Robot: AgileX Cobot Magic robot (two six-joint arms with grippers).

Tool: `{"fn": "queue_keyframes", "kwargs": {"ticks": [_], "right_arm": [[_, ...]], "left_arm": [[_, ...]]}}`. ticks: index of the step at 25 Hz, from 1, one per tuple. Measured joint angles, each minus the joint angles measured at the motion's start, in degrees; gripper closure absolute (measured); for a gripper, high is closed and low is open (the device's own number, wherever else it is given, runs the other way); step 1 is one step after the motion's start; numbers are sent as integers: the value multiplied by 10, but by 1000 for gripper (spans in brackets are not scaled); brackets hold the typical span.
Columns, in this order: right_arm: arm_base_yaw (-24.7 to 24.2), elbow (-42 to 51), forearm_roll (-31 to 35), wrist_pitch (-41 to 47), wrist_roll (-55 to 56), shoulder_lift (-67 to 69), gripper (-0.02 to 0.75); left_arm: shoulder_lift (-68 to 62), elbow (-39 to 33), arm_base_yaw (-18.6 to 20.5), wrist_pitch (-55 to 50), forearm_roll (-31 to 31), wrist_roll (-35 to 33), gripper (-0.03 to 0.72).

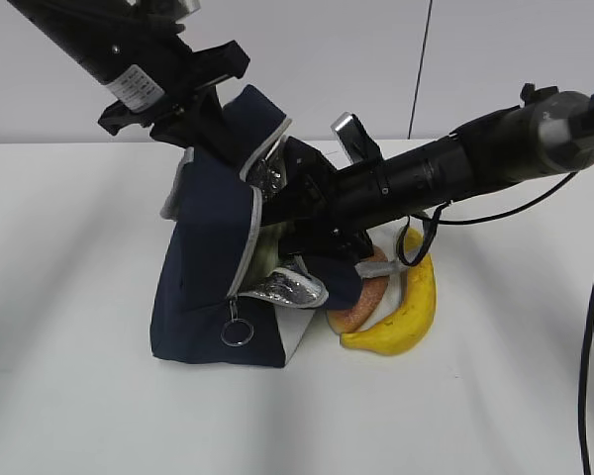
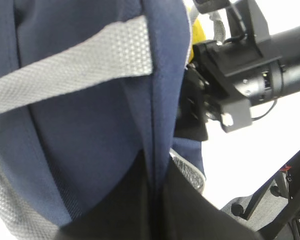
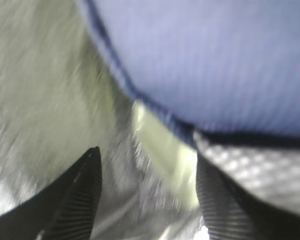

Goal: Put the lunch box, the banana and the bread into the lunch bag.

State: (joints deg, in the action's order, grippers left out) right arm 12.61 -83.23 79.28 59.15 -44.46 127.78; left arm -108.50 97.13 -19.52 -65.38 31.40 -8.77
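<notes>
The navy lunch bag point(image 1: 203, 267) stands on the white table with its mouth facing right. My left gripper point(image 1: 218, 117) is shut on the bag's upper flap and holds it up; in the left wrist view point(image 2: 155, 175) the navy fabric point(image 2: 90, 125) is pinched between the jaws. My right gripper point(image 3: 150, 170) is open and inside the bag's mouth, hidden by the bag in the exterior view. The pale green lunch box point(image 3: 165, 150) lies blurred just beyond its fingers against the foil lining point(image 3: 40, 90); a sliver of it shows in the exterior view point(image 1: 265, 255). The banana point(image 1: 408, 309) and the bread point(image 1: 361, 302) lie on the table right of the bag, under the right arm.
The right arm point(image 1: 455, 163) stretches across from the right over the banana and bread. A metal ring pull point(image 1: 237, 332) hangs at the bag's front. A foil-lined flap point(image 1: 292, 290) folds out at the bag's mouth. A black cable point(image 1: 589, 327) hangs at the far right.
</notes>
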Motion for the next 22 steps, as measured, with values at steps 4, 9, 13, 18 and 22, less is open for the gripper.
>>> {"fn": "queue_keyframes", "kwargs": {"ticks": [4, 9, 13, 18, 22], "right_arm": [[-8, -2, -16, 47, -5, -4, 292], [-8, -1, -37, 60, 2, -66, 293], [-8, -1, -62, 65, 14, -124, 293], [-8, -1, -164, 55, 68, -184, 294], [-9, 1, -297, 19, 158, -236, 295]], "left_arm": [[0, 0, 0, -1, 0, -2, 691], [0, 0, 0, -2, -2, -2, 691], [0, 0, 0, -2, -3, -2, 691], [0, 0, 0, -3, -4, -4, 691], [0, 0, 0, -5, -4, -4, 691]]}}
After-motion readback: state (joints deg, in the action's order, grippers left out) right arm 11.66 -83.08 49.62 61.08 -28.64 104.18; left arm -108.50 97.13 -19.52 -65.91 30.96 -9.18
